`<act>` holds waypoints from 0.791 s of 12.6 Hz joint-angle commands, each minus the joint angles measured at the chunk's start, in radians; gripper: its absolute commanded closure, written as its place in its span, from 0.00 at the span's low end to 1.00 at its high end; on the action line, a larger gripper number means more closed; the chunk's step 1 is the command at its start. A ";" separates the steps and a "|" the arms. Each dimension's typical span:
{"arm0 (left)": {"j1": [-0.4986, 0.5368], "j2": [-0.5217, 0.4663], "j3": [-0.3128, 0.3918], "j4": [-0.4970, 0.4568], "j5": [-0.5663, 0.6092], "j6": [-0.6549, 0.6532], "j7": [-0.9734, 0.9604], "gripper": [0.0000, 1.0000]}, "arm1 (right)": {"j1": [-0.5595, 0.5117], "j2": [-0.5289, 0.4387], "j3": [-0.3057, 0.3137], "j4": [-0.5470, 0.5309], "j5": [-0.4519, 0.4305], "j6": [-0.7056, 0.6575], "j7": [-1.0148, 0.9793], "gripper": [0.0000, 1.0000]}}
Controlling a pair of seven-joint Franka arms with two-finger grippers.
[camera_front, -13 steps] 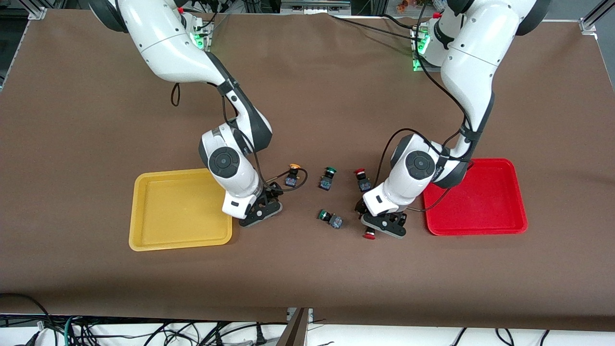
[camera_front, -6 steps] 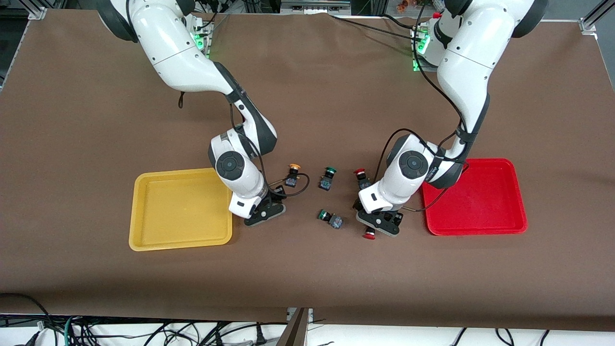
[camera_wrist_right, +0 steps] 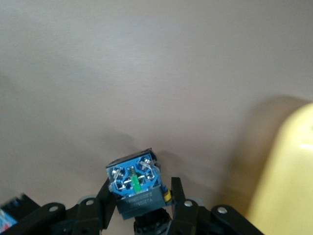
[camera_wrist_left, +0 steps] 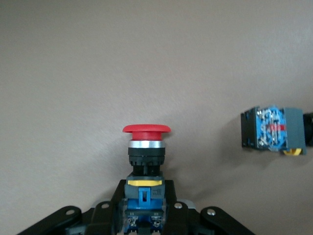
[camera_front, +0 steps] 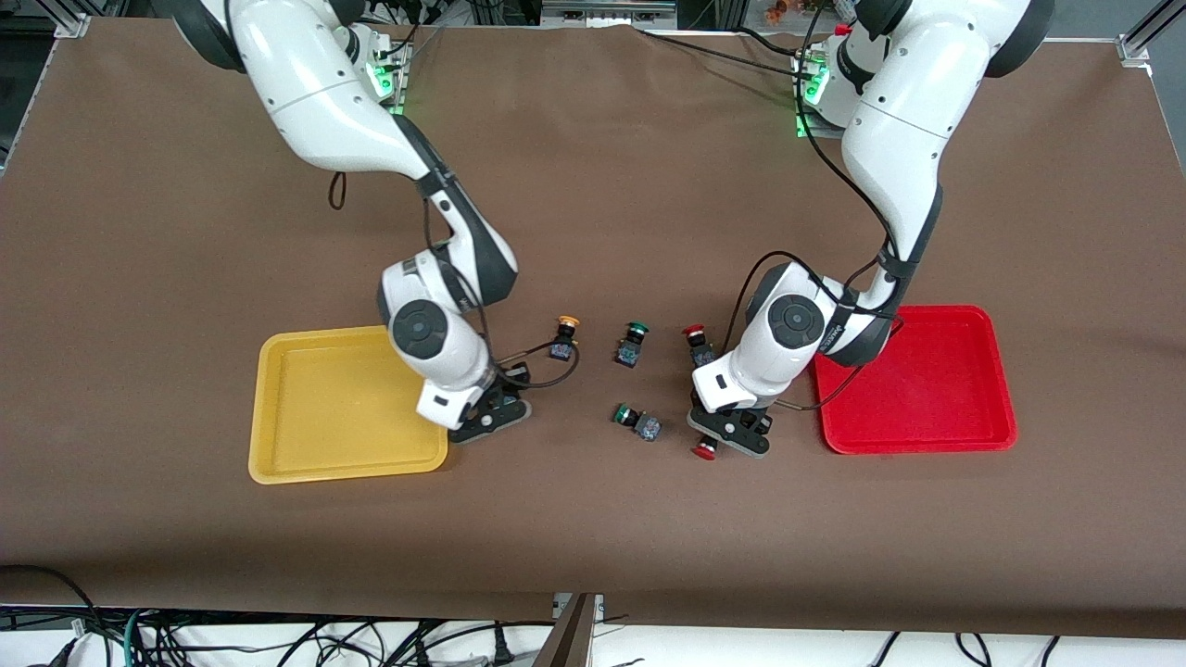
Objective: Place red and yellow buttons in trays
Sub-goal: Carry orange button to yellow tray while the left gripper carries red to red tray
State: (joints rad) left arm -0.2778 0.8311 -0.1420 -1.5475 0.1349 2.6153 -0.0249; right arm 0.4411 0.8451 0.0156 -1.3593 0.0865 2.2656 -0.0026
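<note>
My left gripper (camera_front: pixel 718 443) is shut on a red button (camera_front: pixel 706 451), held low over the table beside the red tray (camera_front: pixel 917 380); the left wrist view shows its red cap (camera_wrist_left: pixel 145 129) pointing away from the jaws. My right gripper (camera_front: pixel 482 421) is shut on a button with a blue-and-black body (camera_wrist_right: pixel 133 176) whose cap is hidden, beside the yellow tray (camera_front: pixel 343 408), whose rim shows in the right wrist view (camera_wrist_right: pixel 288 186). A yellow button (camera_front: pixel 563 338) and a second red button (camera_front: pixel 697 343) lie on the table between the arms. Both trays hold nothing.
Two green-capped buttons lie between the arms: one (camera_front: pixel 633 343) between the yellow and red buttons, one (camera_front: pixel 637 421) nearer to the front camera, its body also in the left wrist view (camera_wrist_left: pixel 274 129). A black cable loops by the right gripper.
My right gripper has come down and closed on its button beside the yellow tray. My left gripper has come down slightly and closed on the red button.
</note>
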 commanded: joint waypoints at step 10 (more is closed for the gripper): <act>0.259 -0.323 0.005 -0.165 0.015 -0.619 0.195 1.00 | -0.286 -0.061 -0.052 -0.096 0.009 -0.109 -0.424 0.23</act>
State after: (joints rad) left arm -0.0220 0.5232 -0.1252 -1.6230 0.1357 1.9284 0.1631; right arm 0.1573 0.8113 -0.0515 -1.4392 0.0843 2.1582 -0.4252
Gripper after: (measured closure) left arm 0.665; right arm 0.414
